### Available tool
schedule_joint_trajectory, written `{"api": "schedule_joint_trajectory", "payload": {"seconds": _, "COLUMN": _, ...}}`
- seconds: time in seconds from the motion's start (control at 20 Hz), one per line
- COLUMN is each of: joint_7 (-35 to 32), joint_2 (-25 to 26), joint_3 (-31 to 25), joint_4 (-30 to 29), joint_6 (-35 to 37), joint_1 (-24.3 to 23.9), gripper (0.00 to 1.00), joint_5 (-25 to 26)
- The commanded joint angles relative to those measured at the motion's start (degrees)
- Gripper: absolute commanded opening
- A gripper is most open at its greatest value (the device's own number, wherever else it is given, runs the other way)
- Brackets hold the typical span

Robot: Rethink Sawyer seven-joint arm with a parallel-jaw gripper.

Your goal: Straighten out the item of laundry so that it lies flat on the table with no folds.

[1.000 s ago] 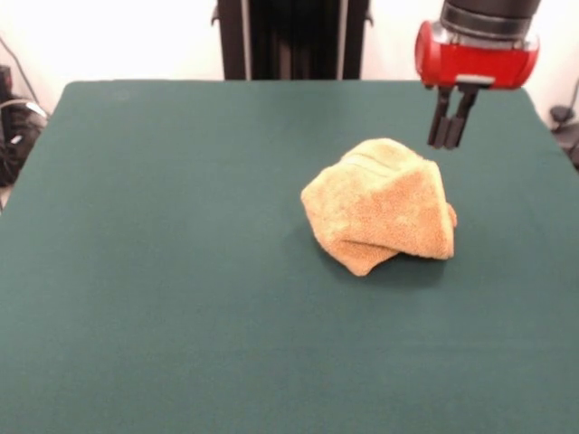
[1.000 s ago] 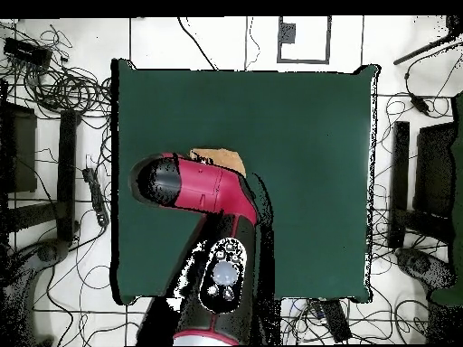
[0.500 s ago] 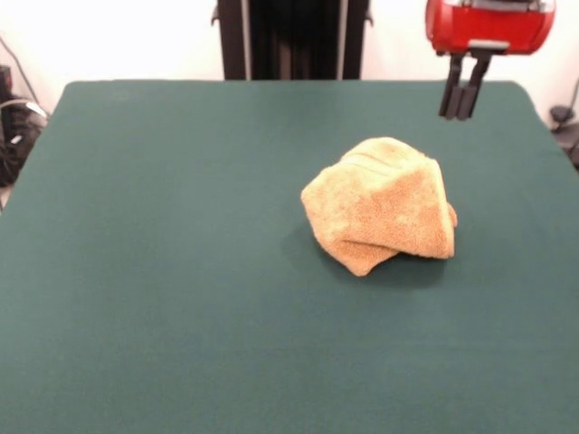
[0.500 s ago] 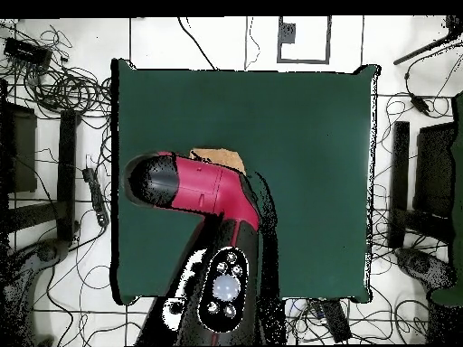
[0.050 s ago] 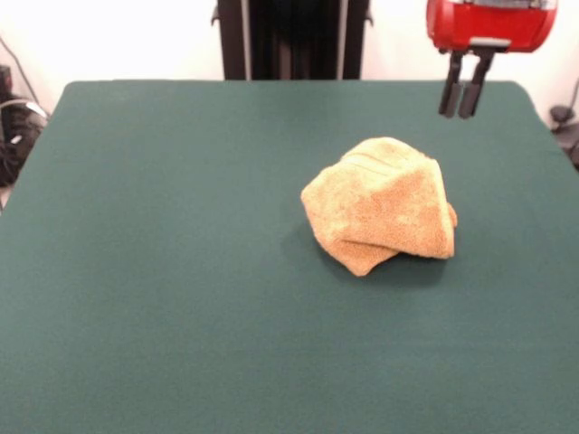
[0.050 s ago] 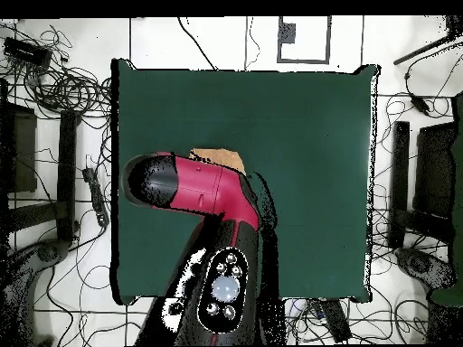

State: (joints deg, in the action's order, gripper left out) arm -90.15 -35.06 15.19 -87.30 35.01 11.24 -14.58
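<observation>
The orange-tan terry towel (image 5: 380,204) lies crumpled on the green table (image 5: 163,271). The gripper (image 5: 461,96) hangs above it, apart, jaws nearly together and empty.

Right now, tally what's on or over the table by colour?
Orange-tan: 1, the crumpled terry towel, still bunched with folds.
Dark green: 1, the table cloth under it.
Red and black: 1, the arm's end effector, hanging above and to one side of the towel, empty, not touching it.
Total: 3
</observation>
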Motion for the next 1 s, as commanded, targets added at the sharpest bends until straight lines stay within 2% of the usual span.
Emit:
{"api": "schedule_joint_trajectory", "payload": {"seconds": 0.05, "joint_7": -11.2, "joint_2": 4.9, "joint_3": -4.5, "joint_4": -2.7, "joint_6": -1.4, "joint_1": 0.5, "gripper": 1.0, "joint_5": 0.8}}
{"api": "schedule_joint_trajectory", "payload": {"seconds": 1.0, "joint_7": -12.4, "joint_2": 9.4, "joint_3": -3.0, "joint_4": -0.7, "joint_6": -5.8, "joint_1": 1.9, "gripper": 1.0, "joint_5": 1.4}}
